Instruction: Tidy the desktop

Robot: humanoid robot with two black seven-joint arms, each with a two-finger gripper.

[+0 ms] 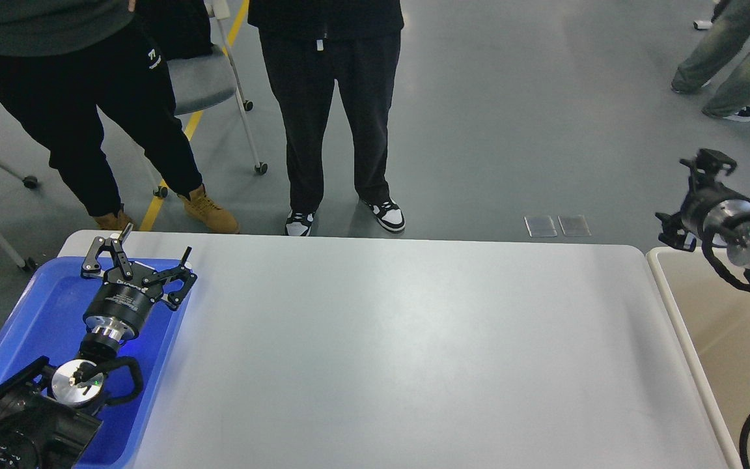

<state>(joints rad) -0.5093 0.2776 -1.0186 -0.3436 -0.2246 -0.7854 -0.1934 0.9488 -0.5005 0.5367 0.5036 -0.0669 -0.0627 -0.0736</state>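
Note:
The white desktop (401, 339) fills the middle of the head view, and nothing lies on its visible surface. My left gripper (153, 242) is open and empty. It hovers over the far end of the blue tray (36, 306) at the desktop's left edge. My right gripper (687, 195) is held above the floor just past the desktop's far right corner. Its jaws look spread and hold nothing.
A beige rounded-rim bin (707, 339) stands against the desktop's right side. Two people (329, 111) stand close to the far edge, with a wheeled chair (202, 81) between them. A third person (733, 58) is at the far right.

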